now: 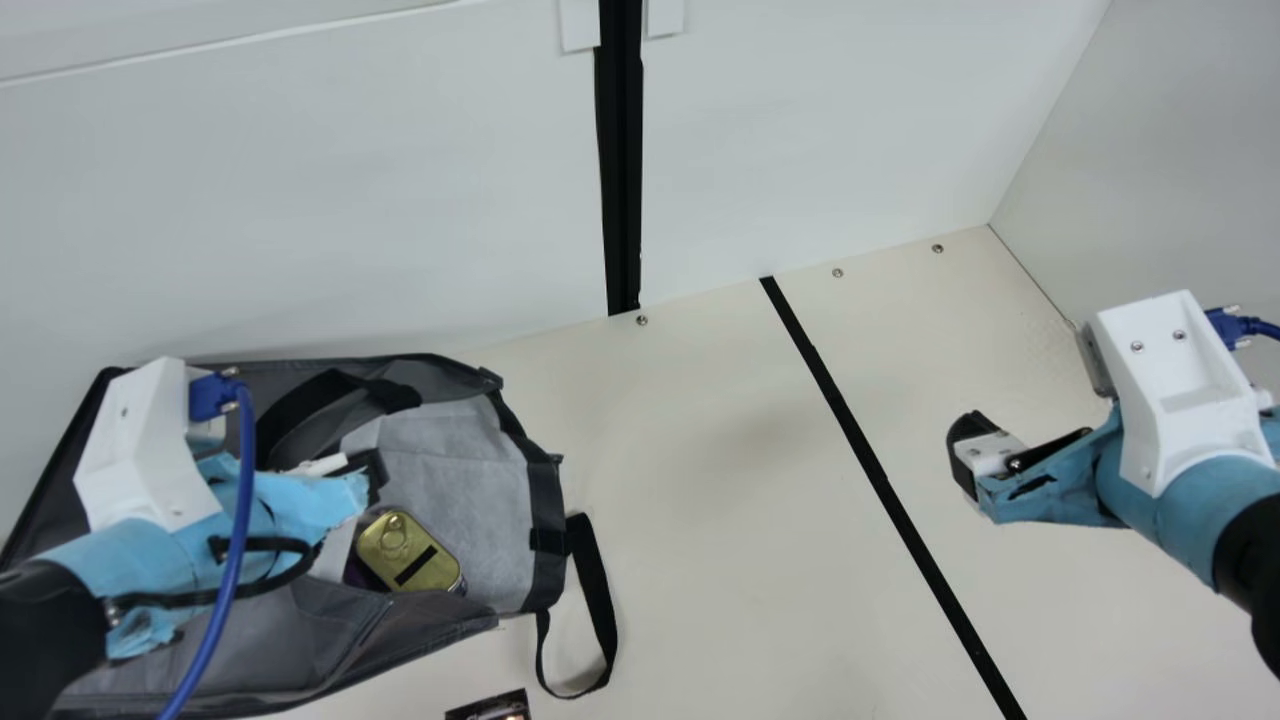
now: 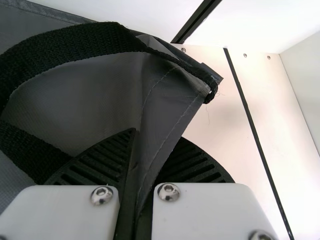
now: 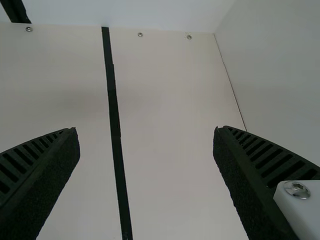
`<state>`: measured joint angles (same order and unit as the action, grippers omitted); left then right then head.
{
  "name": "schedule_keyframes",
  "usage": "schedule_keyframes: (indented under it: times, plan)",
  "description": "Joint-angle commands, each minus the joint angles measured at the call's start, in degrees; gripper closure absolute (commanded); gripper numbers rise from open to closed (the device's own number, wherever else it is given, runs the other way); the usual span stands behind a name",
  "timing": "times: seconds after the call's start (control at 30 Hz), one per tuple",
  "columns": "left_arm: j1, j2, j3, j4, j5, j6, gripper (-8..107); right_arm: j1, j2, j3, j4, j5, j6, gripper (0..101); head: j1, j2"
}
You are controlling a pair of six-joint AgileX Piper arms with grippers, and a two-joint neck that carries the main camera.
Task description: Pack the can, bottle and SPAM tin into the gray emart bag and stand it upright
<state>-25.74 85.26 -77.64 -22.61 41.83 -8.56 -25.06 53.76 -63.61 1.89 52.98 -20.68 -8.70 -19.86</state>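
cream table [image 1: 700, 450] bears the gray bag [image 1: 460, 490], grasped by the left hand [image 1: 368, 468], right hand [image 1: 966, 450] released.

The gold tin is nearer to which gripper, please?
Left. The left gripper pinches a fold of the gray bag near the gold tin; the right gripper hangs open, well to the tin's right.

Two shades of gray on the bag [image 1: 340, 640], black on its strap [image 1: 597, 590]; gold marked with black on the tin [image 1: 432, 580]; black-striped cream on the desk [image 1: 690, 500].
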Motion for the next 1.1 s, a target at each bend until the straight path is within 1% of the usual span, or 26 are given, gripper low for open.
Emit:
schedule_keyframes:
  times: [0.0,0.3,0.57,0.77,1.07]
  plan:
    - [0.0,0.0,0.0,0.0,0.0,0.0,107,0.3,-0.3,-0.3,-2.5,0.3,2.6,6,-1.3,-0.1]
    - [0.0,0.0,0.0,0.0,0.0,0.0,107,2.5,-1.7,-1.5,-9.2,3.5,10.3,6,-1.3,-0.1]
    - [0.0,0.0,0.0,0.0,0.0,0.0,107,4.5,-3.2,-4.0,-13.6,7.7,15.5,6,-1.3,-0.1]
    - [0.0,0.0,0.0,0.0,0.0,0.0,107,5.7,-4.4,-5.8,-15.9,10.6,18.0,6,-1.3,-0.1]
    - [0.0,0.0,0.0,0.0,0.0,0.0,107,6.3,-6.3,-7.8,-17.9,14.9,20.5,6,-1.3,-0.1]
